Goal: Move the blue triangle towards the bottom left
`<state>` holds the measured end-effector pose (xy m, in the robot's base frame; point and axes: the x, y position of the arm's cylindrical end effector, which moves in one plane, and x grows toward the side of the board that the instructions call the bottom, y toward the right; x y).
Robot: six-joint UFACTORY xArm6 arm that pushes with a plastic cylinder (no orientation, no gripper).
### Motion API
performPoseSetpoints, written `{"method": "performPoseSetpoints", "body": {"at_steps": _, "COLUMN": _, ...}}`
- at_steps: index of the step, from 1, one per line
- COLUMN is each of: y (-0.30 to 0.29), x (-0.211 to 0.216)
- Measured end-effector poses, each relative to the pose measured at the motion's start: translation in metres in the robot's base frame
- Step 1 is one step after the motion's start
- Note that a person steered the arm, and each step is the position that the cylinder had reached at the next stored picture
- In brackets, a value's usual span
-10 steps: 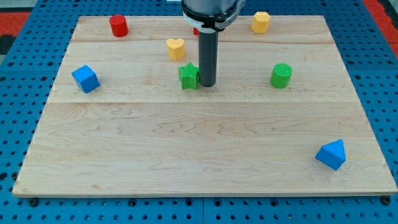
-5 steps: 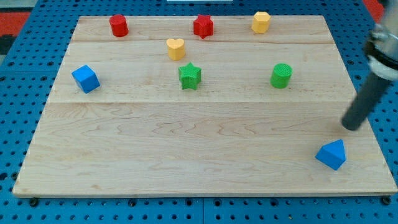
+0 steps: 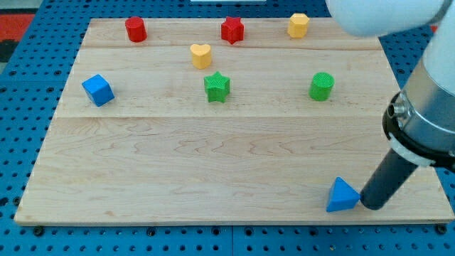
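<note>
The blue triangle [image 3: 342, 195] lies near the bottom right corner of the wooden board [image 3: 213, 156]. My tip [image 3: 372, 205] sits right against the triangle's right side, touching it. The dark rod rises from there up and to the right, under the arm's large grey and white body at the view's right edge.
A blue cube [image 3: 97, 89] is at the left. A red cylinder [image 3: 135, 29], a red star [image 3: 232, 30] and a yellow hexagon [image 3: 298, 25] line the top. A yellow heart [image 3: 201, 55], a green star [image 3: 217, 87] and a green cylinder [image 3: 321, 86] sit mid-board.
My tip swung from beside the green star to the right edge, then came down to the triangle's right side. The blue triangle slid left and slightly down.
</note>
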<state>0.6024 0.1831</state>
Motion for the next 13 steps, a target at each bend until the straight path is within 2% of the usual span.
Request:
{"method": "performPoseSetpoints", "body": {"at_steps": 1, "y": -0.067, "x": -0.006}}
{"method": "performPoseSetpoints", "body": {"at_steps": 2, "y": -0.128, "x": -0.033}}
{"method": "performPoseSetpoints", "body": {"at_steps": 4, "y": -0.201, "x": -0.087}}
{"method": "performPoseSetpoints", "body": {"at_steps": 5, "y": -0.205, "x": -0.100}}
{"method": "performPoseSetpoints", "body": {"at_steps": 6, "y": -0.199, "x": -0.133}}
{"method": "performPoseSetpoints", "body": {"at_steps": 8, "y": -0.197, "x": -0.155}}
{"method": "performPoseSetpoints", "body": {"at_steps": 9, "y": -0.229, "x": -0.148}}
{"method": "performPoseSetpoints", "body": {"at_steps": 10, "y": -0.294, "x": -0.126}}
{"method": "performPoseSetpoints", "body": {"at_steps": 12, "y": -0.299, "x": -0.170}}
{"method": "performPoseSetpoints", "body": {"at_steps": 13, "y": -0.339, "x": -0.163}}
